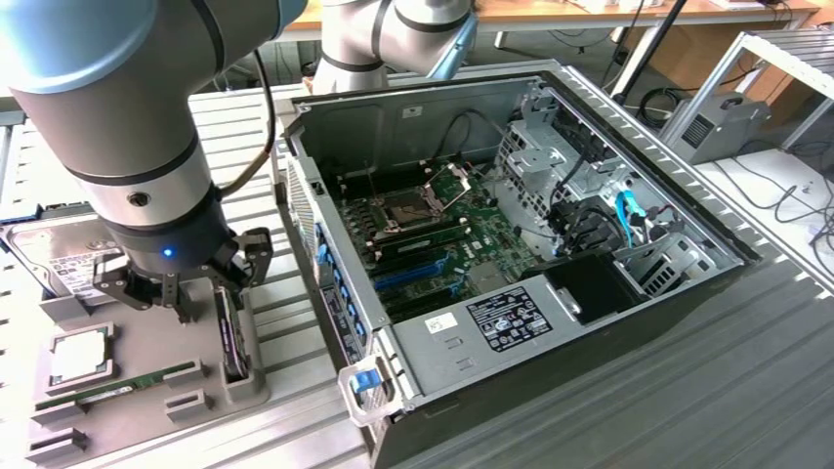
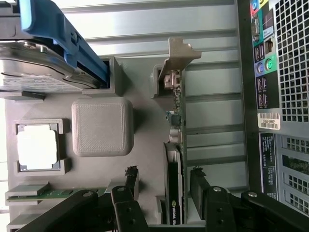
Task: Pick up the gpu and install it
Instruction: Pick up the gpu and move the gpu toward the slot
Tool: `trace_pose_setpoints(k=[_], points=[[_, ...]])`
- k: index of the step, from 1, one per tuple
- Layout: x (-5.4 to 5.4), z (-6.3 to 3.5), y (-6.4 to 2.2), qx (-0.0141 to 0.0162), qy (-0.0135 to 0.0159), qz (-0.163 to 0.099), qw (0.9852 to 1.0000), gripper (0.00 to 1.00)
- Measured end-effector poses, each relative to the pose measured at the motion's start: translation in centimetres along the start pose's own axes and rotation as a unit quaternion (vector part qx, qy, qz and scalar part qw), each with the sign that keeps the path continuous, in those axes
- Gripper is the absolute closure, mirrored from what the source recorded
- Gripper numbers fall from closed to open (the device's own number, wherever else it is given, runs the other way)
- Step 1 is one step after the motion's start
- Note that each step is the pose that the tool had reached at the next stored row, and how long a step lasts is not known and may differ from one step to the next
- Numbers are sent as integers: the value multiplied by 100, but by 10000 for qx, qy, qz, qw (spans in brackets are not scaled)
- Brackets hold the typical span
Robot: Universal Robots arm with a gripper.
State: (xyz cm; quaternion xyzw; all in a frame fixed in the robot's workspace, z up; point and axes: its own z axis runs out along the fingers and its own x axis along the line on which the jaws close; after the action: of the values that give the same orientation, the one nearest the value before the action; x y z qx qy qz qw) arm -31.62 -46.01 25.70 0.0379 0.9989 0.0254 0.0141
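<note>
Gpu standing on edge, long axis level, open pincer straddling end opposite bracket

arm lowered, jaws spread
the arm stands vertical at the exterior view's 9 o'clock; gripper points down, jaws wide apart.

Ribbed aluminium tabletop across lower right of frame. Wooden desk along top edge. White table at right edge, loose black cables lying on it.
</note>
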Motion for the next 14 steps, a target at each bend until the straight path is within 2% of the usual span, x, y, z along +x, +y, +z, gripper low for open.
trace_pose_setpoints(k=[14], points=[[11, 35, -3, 0, 0, 0, 10000, 44]])
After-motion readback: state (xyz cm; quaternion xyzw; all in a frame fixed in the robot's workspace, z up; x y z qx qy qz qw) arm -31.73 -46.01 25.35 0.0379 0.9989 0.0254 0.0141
